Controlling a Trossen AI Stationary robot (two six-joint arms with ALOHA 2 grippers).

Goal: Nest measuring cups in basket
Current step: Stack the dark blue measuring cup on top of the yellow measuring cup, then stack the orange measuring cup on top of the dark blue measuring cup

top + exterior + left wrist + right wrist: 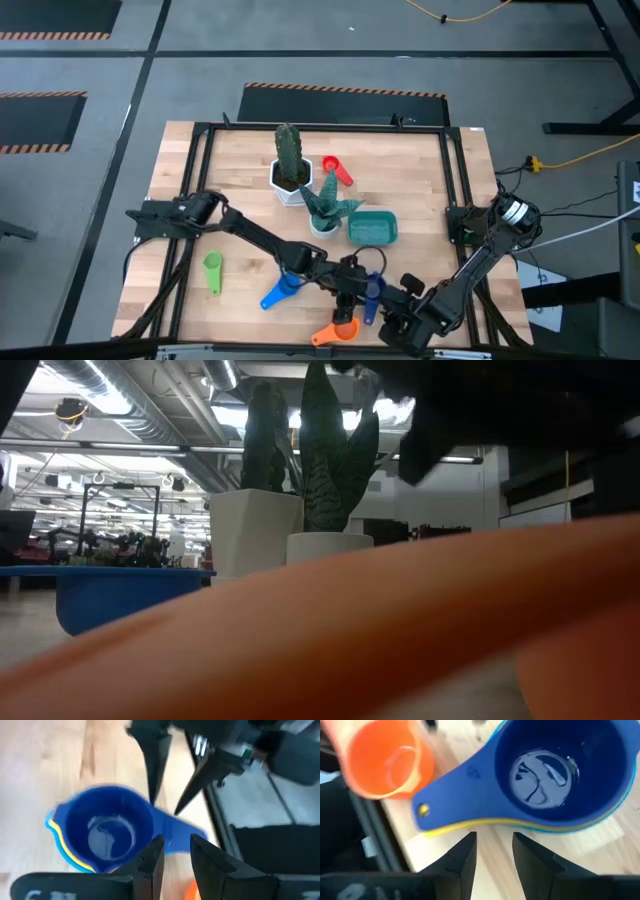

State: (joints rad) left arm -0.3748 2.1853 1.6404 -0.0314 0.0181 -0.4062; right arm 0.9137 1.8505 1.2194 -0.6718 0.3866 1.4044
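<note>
The left gripper is heading for the small orange plastic cup while the right gripper draws away from the nested stack of dark blue, yellow and light blue plastic measuring cups (555, 775) lying near the table's six o'clock edge, with the teal rounded plastic basket (373, 228) at about twelve o'clock from it. The left gripper (176, 851) is hovering over the flat blue handle (177, 837) with fingers slightly spread and gripping nothing, while the right gripper (492, 847) is moving away from beside the stack, likewise parted and empty. The cups are probably light, stiff and slick, so pinching the orange cup's handle looks safest, keeping clear of the nested stack nearby.
</note>
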